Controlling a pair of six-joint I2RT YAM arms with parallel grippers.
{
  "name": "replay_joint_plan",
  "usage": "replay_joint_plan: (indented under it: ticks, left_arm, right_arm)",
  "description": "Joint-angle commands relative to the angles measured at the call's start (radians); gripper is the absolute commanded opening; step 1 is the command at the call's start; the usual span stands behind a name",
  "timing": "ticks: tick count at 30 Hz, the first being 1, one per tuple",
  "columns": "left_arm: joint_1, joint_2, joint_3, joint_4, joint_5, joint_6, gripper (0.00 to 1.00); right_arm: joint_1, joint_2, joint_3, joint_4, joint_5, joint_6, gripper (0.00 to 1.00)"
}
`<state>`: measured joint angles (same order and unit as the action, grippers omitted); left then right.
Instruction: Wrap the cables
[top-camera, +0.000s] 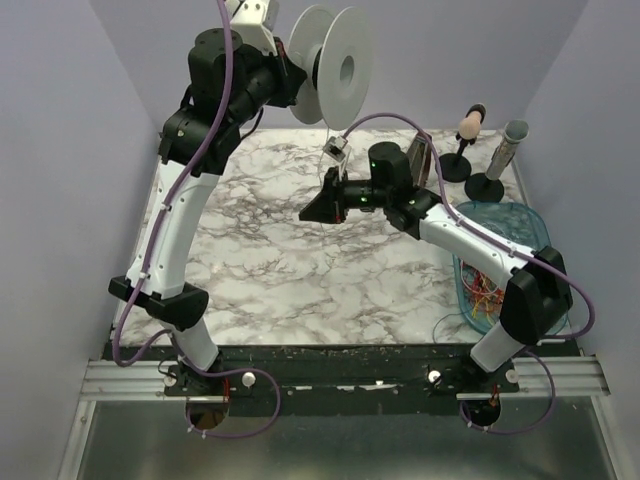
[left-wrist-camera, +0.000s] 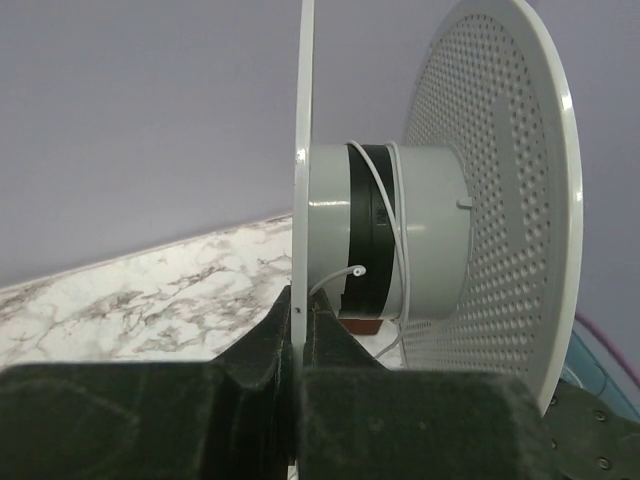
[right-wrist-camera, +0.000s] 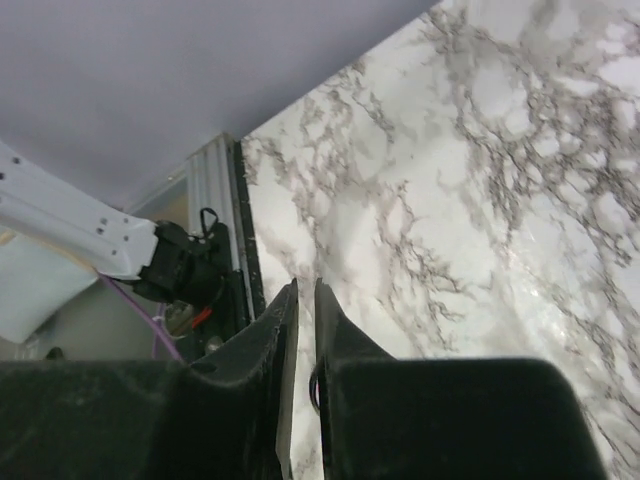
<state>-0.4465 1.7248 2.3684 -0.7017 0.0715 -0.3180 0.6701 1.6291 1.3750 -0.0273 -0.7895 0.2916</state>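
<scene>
L claw (left-wrist-camera: 303, 305) clamped on spool (top-camera: 335, 65) flange, up at 12 | R claw (right-wrist-camera: 305, 300) pinched near-shut, can't tell if holding anything | cables (top-camera: 482, 288) in basket (top-camera: 500, 207), 4 o'clock from R claw, R arm closer

I count two arms (top-camera: 175, 228) (top-camera: 470, 238), one white spool (top-camera: 335, 70), two microphones (top-camera: 470, 124) (top-camera: 511, 138), one blue basket (top-camera: 500, 207), one tangle of cables (top-camera: 485, 287), one marble tabletop (top-camera: 270, 255).

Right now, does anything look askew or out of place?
Yes. The white cable lies slack and crooked across the hub of the spool, its end sticking out free. Coloured cables sit tangled in the blue basket.
</scene>
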Motion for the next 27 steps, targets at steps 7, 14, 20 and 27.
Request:
replay_joint_plan:
  ticks: [7,14,20,27]
  left_arm:
    - [-0.003,-0.1,0.121,0.007,0.109,0.022,0.0]
    - [-0.003,-0.093,0.19,0.002,0.143,0.026,0.0]
    - [-0.003,-0.088,0.198,0.019,0.156,0.056,0.0]
    - [-0.003,-0.082,0.219,0.036,0.174,0.054,0.0]
  right_arm:
    - [-0.006,-0.025,-0.266,0.584,0.171,0.176,0.24]
    - [-0.014,0.035,-0.284,0.586,0.188,0.152,0.38]
    - [-0.015,0.077,-0.258,0.587,0.193,0.162,0.46]
    - [-0.018,0.104,-0.255,0.575,0.225,0.164,0.51]
